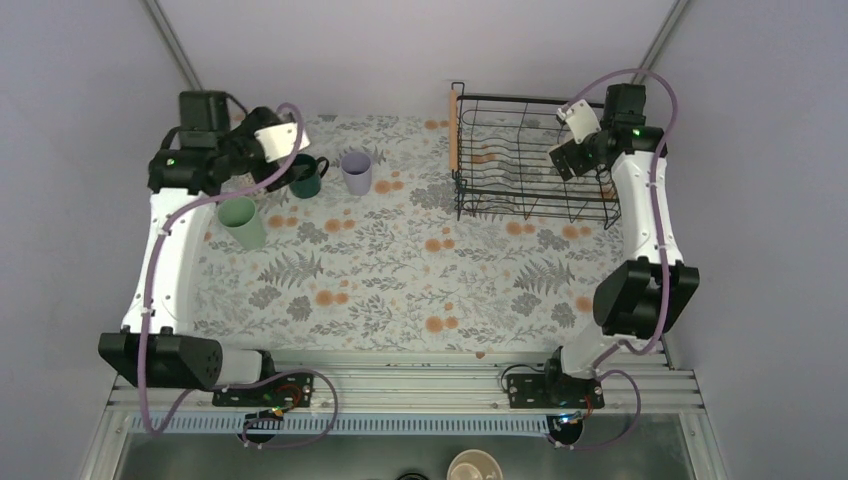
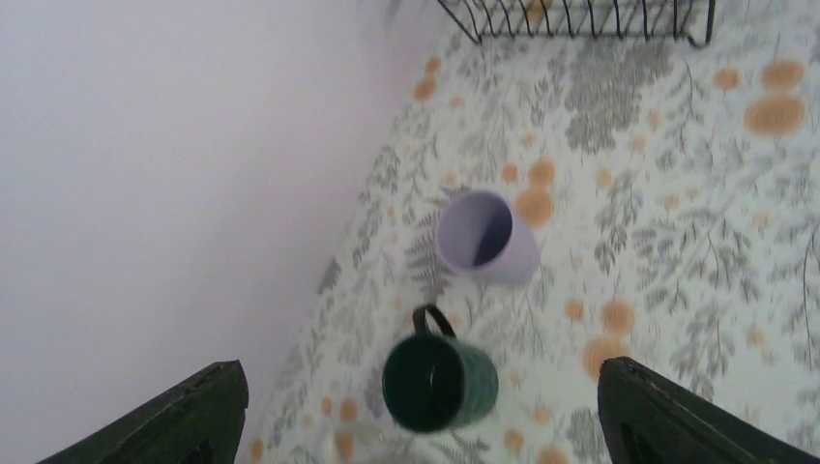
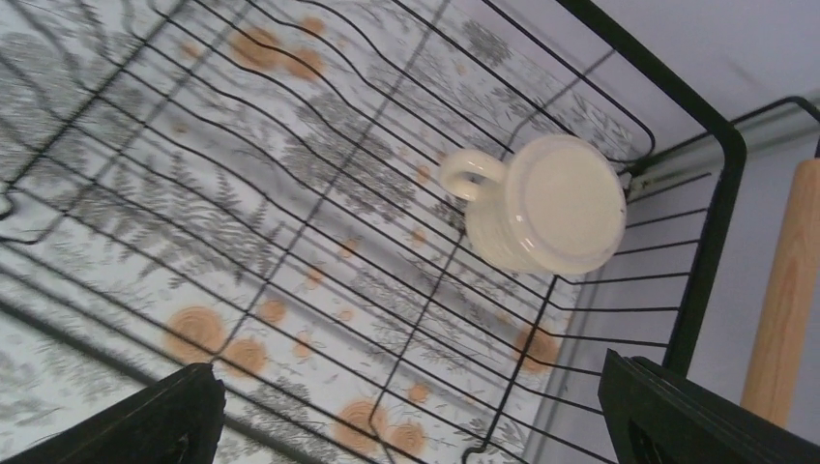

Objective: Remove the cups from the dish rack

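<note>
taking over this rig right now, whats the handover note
Left gripper: open, empty, above the dark green mug.
Right gripper: open, empty, over the dish rack.
Done: dark green mug, lavender tumbler and mint green cup are out, on the table near the left arm.
To do: cream mug sits upside down in a rack corner, under the right gripper. Floral mug not in view.

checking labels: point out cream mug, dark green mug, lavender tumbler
cream mug (image 3: 566, 205), right wrist view, flat round end
dark green mug (image 2: 425, 385), left wrist view, interior
lavender tumbler (image 2: 515, 259), left wrist view, outer wall
</note>
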Robot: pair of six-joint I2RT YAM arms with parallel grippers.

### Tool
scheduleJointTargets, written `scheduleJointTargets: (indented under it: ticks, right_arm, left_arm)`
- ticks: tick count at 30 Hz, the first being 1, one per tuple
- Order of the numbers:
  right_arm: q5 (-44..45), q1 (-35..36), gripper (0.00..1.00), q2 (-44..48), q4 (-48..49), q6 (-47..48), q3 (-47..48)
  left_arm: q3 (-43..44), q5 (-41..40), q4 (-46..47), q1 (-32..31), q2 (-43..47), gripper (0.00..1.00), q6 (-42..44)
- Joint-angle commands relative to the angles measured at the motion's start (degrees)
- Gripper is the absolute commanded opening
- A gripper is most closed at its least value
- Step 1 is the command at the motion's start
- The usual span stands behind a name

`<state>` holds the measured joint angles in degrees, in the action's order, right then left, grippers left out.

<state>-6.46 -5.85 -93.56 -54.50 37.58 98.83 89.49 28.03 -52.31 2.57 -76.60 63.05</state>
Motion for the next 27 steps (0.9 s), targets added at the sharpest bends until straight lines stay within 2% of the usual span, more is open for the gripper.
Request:
scheduleJointTargets:
  ticks: [1, 5, 7, 10, 13, 16, 22, 27]
  right_arm:
    - [4.9, -1.3, 1.0, -6.0, 0.9, -1.1, 3.7]
    - [6.2, -1.4, 1.0, -10.1, 1.3, 2.4, 5.8]
    - [7.9, -1.2, 0.99, -12.7, 0.9, 4.7, 8.1]
    - [14.1, -0.3, 0.96, -15.1, 5.4, 9.0, 7.3]
    - [20.2, 0.6, 0.95, -17.2, 10.3, 13.9, 5.7]
    - [23.3, 0.8, 0.95, -19.5, 13.6, 18.5, 5.8]
    - [20.5, 1.0, 0.95, -25.7, 12.1, 23.8, 13.2]
    - [20.5, 1.6, 0.99, -30.9, 15.0, 26.3, 16.9]
  left_arm:
    - [6.3, -10.8, 5.2, -7.3, -3.9, 0.92, -15.2]
    - [7.7, -14.2, 14.5, -10.6, -7.4, 0.92, -23.3]
    - [5.9, -17.5, 21.1, -13.0, -8.0, 0.92, -25.3]
    - [2.4, -22.7, 27.6, -17.4, -8.9, 0.93, -26.1]
    - [2.4, -27.6, 29.4, -20.8, -12.5, 0.93, -27.6]
    - [2.2, -29.0, 30.5, -23.0, -15.2, 0.95, -28.7]
    - [-0.6, -29.6, 34.4, -24.2, -16.8, 1.0, -28.9]
    - [-2.2, -30.2, 35.3, -24.4, -17.9, 1.0, -28.5]
